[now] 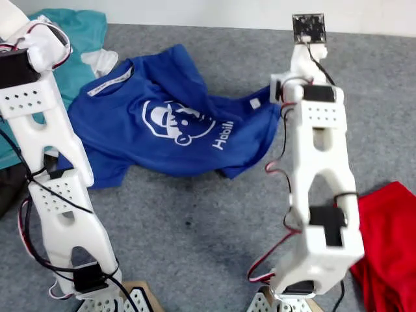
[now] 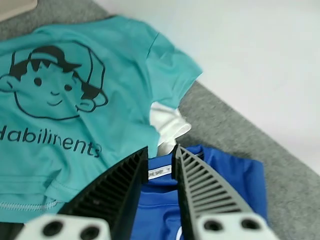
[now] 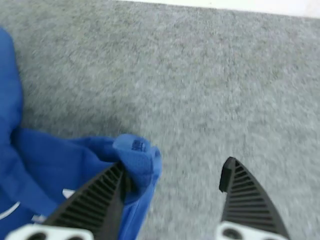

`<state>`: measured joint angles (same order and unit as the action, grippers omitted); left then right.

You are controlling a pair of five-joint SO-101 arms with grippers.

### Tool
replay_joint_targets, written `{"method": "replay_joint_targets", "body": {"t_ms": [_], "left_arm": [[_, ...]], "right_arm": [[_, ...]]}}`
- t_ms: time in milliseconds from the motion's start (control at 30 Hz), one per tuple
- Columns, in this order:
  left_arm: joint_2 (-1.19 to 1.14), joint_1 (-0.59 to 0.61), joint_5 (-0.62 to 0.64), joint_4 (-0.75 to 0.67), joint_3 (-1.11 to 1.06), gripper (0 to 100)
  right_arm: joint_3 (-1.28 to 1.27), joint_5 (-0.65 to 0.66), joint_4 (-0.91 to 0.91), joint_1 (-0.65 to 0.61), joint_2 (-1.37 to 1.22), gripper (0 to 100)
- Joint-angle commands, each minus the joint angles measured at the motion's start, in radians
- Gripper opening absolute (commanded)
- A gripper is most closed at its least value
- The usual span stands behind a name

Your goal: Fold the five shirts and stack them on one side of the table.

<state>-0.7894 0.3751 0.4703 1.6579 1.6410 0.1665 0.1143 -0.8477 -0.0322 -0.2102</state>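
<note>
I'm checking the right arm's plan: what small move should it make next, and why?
Probably close the right gripper on the bunched corner of the blue shirt: the jaws stand wide open, and that corner lies against one jaw, inside the gap.

A blue shirt (image 1: 175, 130) with a white print lies rumpled, print up, across the middle of the grey table (image 1: 195, 227). Its collar points toward the far left corner, where a teal shirt (image 1: 84, 29) lies, and a white cloth (image 1: 101, 62), perhaps another shirt, sits between the two. A red shirt (image 1: 387, 240) is bunched at the right edge by the near corner; the left arm (image 1: 45, 130) stands along the left edge, and the right arm (image 1: 322, 156) extends over the blue shirt's right end.
</note>
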Motion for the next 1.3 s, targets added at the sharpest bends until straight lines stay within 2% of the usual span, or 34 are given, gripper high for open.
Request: {"method": "replay_joint_targets", "body": {"t_ms": [0,100,233,400,467,667,833,1000,1133,1267], "left_arm": [[-0.021,0.010,0.006,0.003,0.024,11],[-0.047,0.007,0.006,0.003,0.022,11],[-0.097,0.007,0.011,0.000,0.024,11],[-0.139,0.012,0.012,-0.003,0.024,11],[-0.148,0.012,0.012,-0.003,0.024,11],[-0.157,0.012,0.012,0.003,0.022,10],[-0.157,0.013,0.012,0.003,0.022,10],[-0.157,0.058,0.008,0.034,0.022,10],[-0.153,0.059,0.009,0.101,0.024,10],[-0.151,0.062,0.008,0.107,0.024,8]], "right_arm": [[0.213,0.009,-0.022,0.013,-0.097,27.3],[0.371,-0.011,-0.044,0.008,-0.222,27.3],[0.601,-0.150,-0.031,-0.007,-0.433,27.3],[0.900,-0.488,-0.309,-0.065,-0.584,27.4],[0.997,-0.534,-0.390,-0.076,-0.627,27.4],[1.227,-0.539,-0.568,-0.117,-0.696,27.4],[1.308,-0.531,-0.699,-0.166,-0.696,27.4],[1.405,-0.529,-0.909,-0.168,-0.694,27.4],[1.425,-0.488,-0.920,-0.160,-0.691,27.2],[1.374,-0.419,-0.923,-0.162,-0.676,27.1]]}}
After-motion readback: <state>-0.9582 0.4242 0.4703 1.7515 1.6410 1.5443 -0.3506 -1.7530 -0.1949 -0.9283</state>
